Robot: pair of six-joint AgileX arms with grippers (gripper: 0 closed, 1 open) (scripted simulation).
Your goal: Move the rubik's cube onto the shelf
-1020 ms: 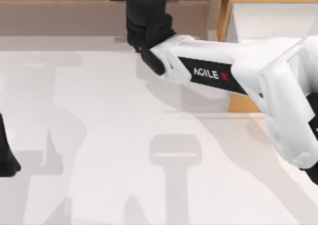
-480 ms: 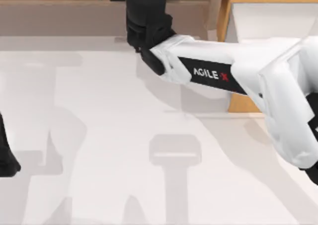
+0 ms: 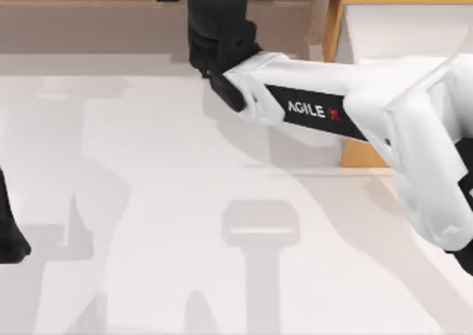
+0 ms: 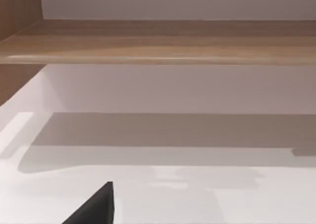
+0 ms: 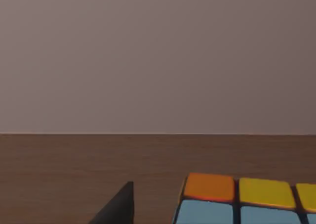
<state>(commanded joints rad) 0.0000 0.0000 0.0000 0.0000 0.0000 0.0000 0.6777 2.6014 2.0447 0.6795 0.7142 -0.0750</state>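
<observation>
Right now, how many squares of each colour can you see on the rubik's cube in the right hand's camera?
On the rubik's cube, resting on the shelf, counting squares cut off at the picture's edge:
Orange: 1
Yellow: 2
Light blue: 3
Total: 6 squares
</observation>
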